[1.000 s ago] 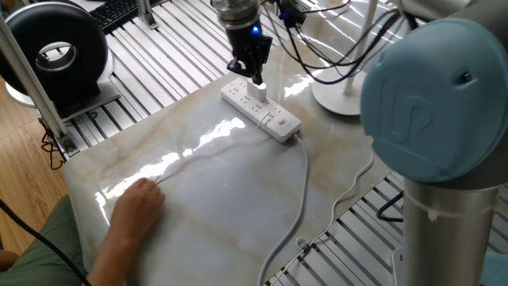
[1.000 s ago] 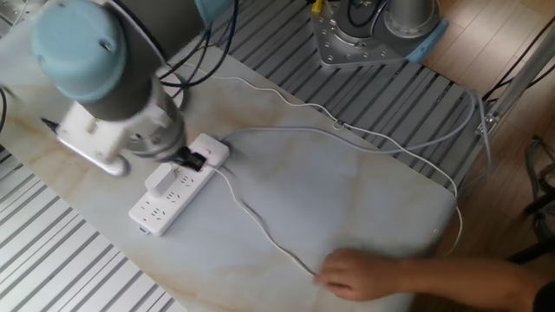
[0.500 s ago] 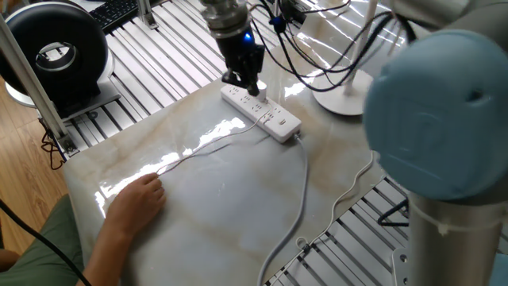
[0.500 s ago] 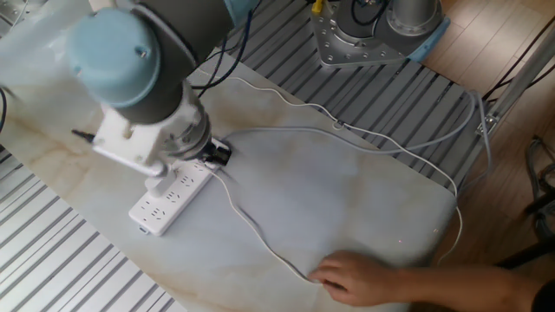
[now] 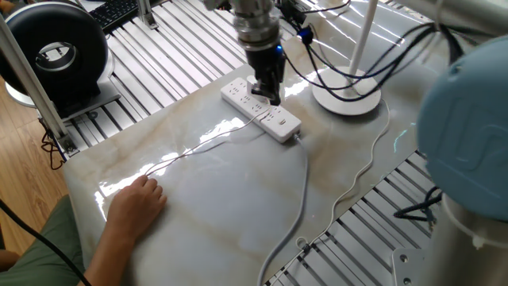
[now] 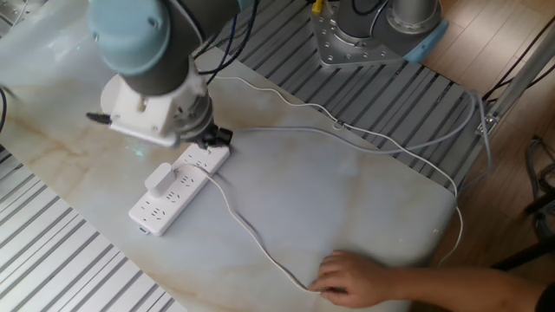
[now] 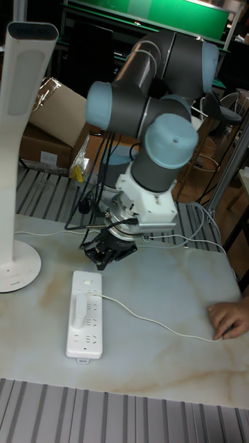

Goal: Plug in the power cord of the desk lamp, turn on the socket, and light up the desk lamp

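A person's hand (image 5: 139, 202) is curled over the thin power cord (image 5: 202, 144) at the left of the marble table (image 5: 230, 206), apparently so that the slack is pinned while the arm works. The cord is led rightward to its boxy plug (image 6: 159, 178), which is seen seated upright in the power strip (image 5: 262, 111); the plugging-in step is judged done. The gripper (image 5: 266, 89) is held low over the strip's switch end, nothing gripped; its jaws are closed. Further right, the desk lamp (image 5: 348, 99) is stood just beside the strip, its head not seen lit.
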Robot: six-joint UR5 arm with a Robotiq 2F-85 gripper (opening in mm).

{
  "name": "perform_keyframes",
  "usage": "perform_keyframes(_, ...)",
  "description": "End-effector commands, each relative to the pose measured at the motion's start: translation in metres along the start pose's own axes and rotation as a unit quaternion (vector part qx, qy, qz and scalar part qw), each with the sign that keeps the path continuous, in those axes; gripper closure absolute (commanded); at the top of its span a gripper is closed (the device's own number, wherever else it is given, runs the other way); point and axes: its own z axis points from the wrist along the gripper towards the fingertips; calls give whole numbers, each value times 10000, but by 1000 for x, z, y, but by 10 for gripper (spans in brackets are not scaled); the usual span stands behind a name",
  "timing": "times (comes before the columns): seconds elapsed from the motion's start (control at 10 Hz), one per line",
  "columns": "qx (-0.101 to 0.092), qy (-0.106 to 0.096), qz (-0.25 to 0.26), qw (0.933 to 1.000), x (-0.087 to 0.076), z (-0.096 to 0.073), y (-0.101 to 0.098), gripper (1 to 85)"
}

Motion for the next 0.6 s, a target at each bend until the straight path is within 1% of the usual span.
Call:
perform_keyframes(0.0,-126,-300,-185,9993,3,12,-3,847)
perform_keyframes(0.2,-117,-406,-205,9989,2,22,-9,847)
perform_keyframes(0.3,-99,-438,-104,9989,2,27,-12,847)
perform_keyframes(0.4,-299,-541,177,9979,-3,30,-7,847)
perform_keyframes(0.5,-471,-595,301,9967,-3,32,-2,847)
